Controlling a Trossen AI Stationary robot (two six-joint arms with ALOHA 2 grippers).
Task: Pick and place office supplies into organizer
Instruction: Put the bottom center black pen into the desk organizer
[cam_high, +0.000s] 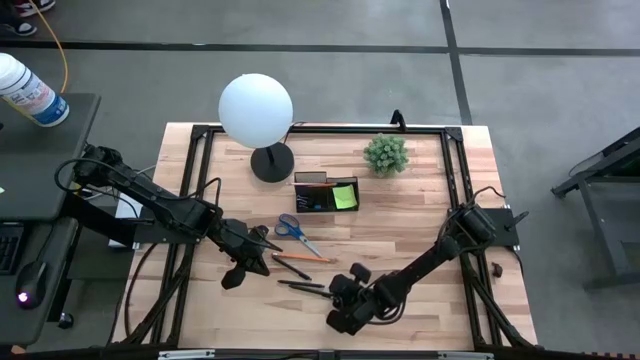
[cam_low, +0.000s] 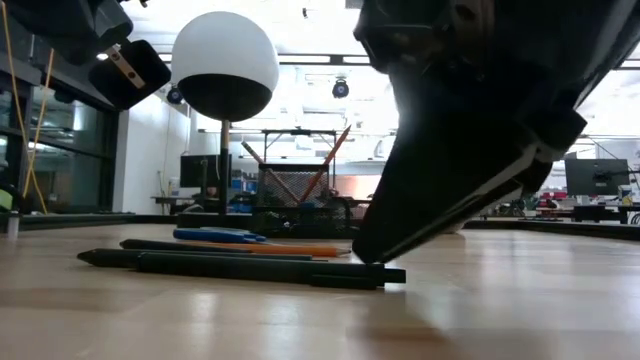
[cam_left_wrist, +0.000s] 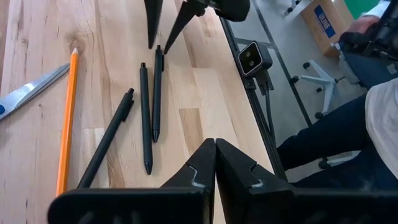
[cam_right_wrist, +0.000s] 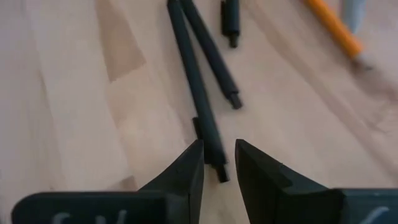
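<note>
- Right gripper (cam_right_wrist: 219, 163) sits lowest and closest to the front edge of the table (cam_high: 420, 210), its fingers a little apart with one end of a black pen (cam_right_wrist: 200, 99) lying on the wood in the gap; whether the pads touch the pen cannot be told.
- One more black pen lies just beside that one, nearly parallel, and a third lies farther off at a slant, all flat on the boards.
- Left gripper (cam_left_wrist: 215, 163) hovers above the table to the left of the pens, its fingers pressed together on nothing.
- An orange pencil (cam_high: 302, 258) lies flat just behind the pens, toward the table's middle.
- Blue-handled scissors (cam_high: 292, 229) rest flat behind the pencil, blades pointing toward the right arm.
- Farther back stands the black organizer (cam_high: 318, 196), upright, with the lime-green sticky-note pad (cam_high: 345, 196) in its right compartment and orange pencils leaning in its left part.
- Just behind the organizer to the left is the lamp (cam_high: 256, 110) with its white globe and round black base.
- A small green plant (cam_high: 385, 154) stands behind the organizer to the right.
- Beyond the table edge, the left wrist view shows a seated person's leg (cam_left_wrist: 336, 134).
</note>
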